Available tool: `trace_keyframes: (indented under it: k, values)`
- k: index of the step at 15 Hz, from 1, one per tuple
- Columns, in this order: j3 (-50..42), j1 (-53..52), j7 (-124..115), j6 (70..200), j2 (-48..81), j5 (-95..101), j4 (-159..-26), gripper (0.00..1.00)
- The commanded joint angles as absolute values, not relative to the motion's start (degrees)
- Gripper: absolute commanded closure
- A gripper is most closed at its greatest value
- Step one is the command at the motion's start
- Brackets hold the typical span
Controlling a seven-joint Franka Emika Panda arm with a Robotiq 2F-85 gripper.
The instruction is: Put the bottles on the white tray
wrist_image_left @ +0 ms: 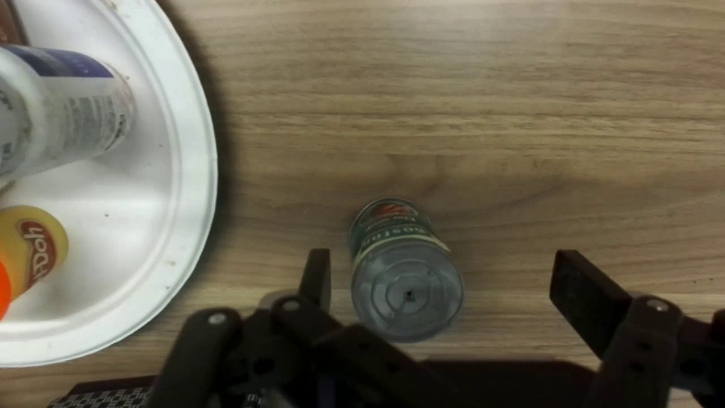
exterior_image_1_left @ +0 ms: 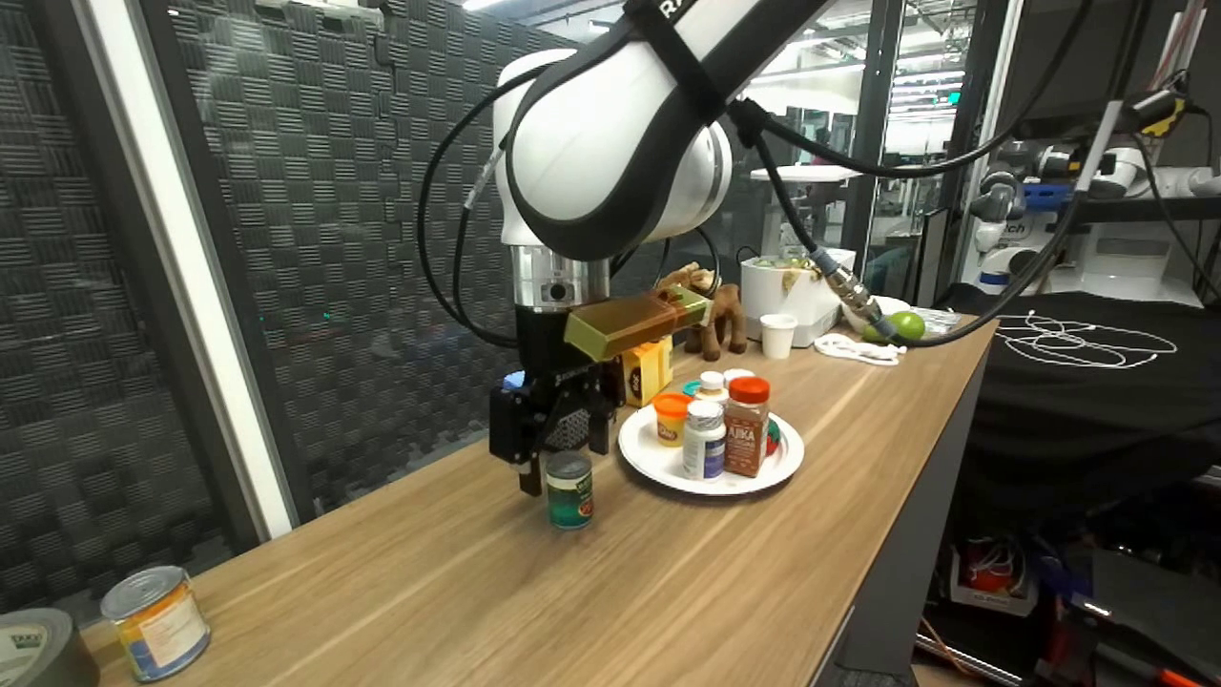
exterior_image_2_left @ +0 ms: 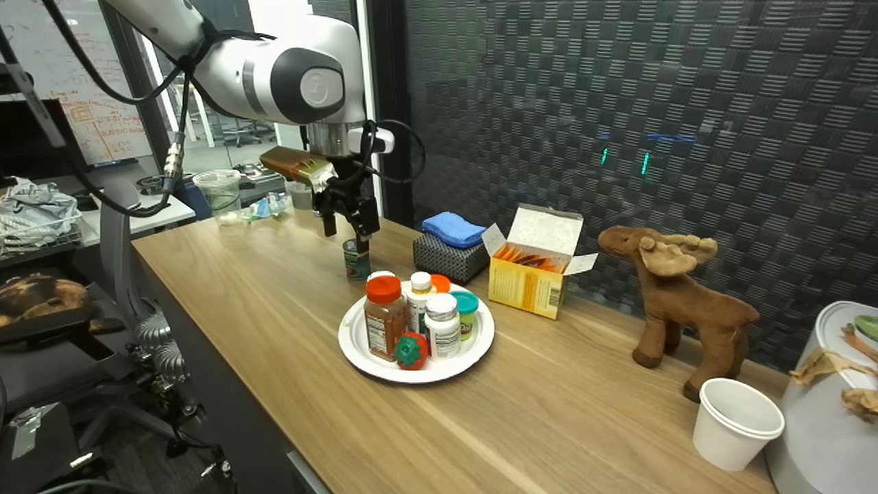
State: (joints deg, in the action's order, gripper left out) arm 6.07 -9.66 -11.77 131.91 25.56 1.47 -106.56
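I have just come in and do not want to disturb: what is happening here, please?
A robot arm has its claw open at a small green can; in the wrist view the can shows between the fingers, not gripped. The can stands on the table beside the white tray, which holds several bottles and jars.
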Motion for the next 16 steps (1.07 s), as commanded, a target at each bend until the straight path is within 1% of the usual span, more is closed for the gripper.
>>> trace_keyframes:
  k: [1, 5, 6, 7, 11, 14, 16]
  values:
    - [4.65, -10.93, -12.43, 133.39, 26.75, 3.17, -104.87, 0.0]
    - [4.03, -10.95, -12.56, 134.19, 27.3, 3.44, -104.55, 0.0]
    - [3.87, -10.97, -12.6, 134.37, 27.42, 3.52, -104.48, 0.25]
    - [3.75, -10.98, -12.57, 134.53, 27.51, 3.59, -104.45, 0.27]
    - [3.49, -10.93, -12.41, 134.64, 27.69, 4.05, -104.33, 0.59]
    - [3.22, -10.9, -12.95, 134.07, 26.92, 4.29, -104.61, 0.8]
    - [3.13, -10.3, -13.28, 132.53, 25.66, 3.36, -104.95, 0.83]
